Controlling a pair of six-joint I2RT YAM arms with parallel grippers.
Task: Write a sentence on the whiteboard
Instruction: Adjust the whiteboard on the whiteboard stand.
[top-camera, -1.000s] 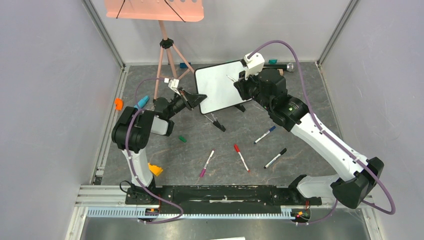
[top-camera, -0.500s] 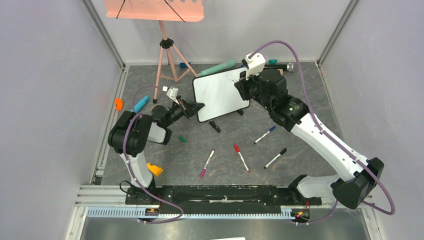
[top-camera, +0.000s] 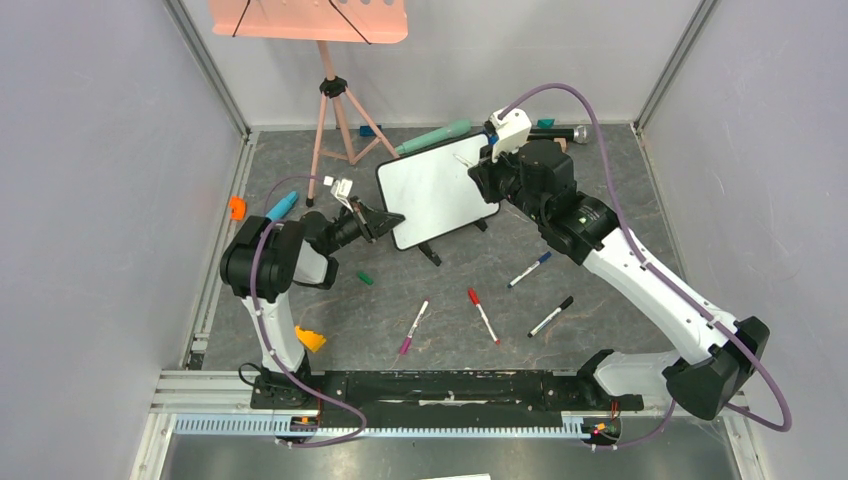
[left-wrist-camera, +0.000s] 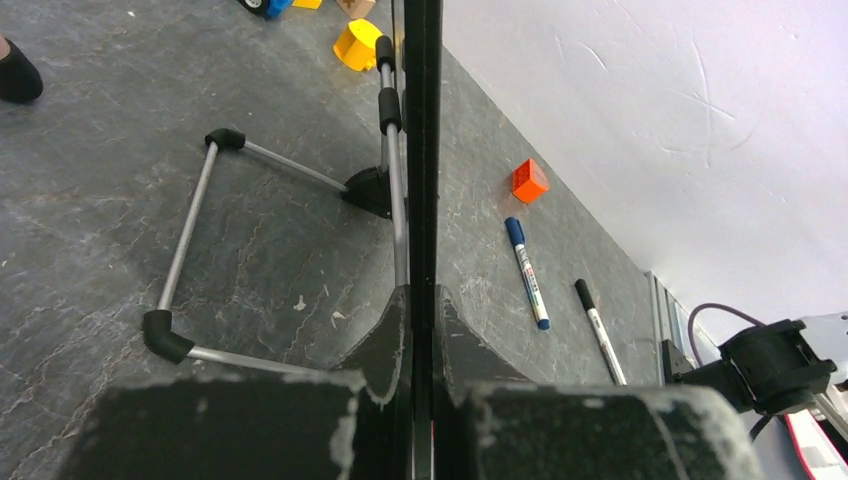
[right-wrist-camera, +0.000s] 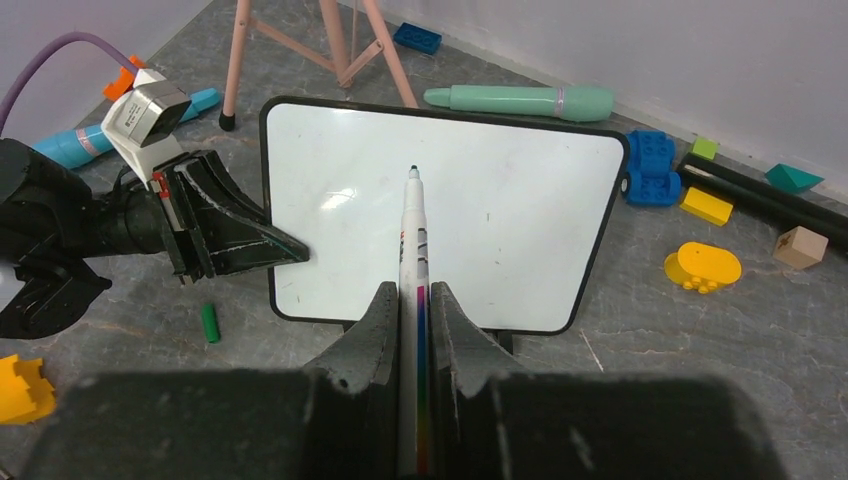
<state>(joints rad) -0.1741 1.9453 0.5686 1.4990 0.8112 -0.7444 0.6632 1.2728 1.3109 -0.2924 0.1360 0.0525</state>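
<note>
At table (top-camera: 450, 285) centre: left pincer (top-camera: 392, 220) clamped on whiteboard (right-wrist-camera: 500, 230) edge; right pincer (right-wrist-camera: 410, 300) clamped on marker (right-wrist-camera: 411, 230), its print unreadable.

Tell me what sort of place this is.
Probably a robot lab test cell: plain grey walls box in a table, a left arm and right arm are bolted to a rail at its edge, and markers and toy blocks lie scattered about.
</note>
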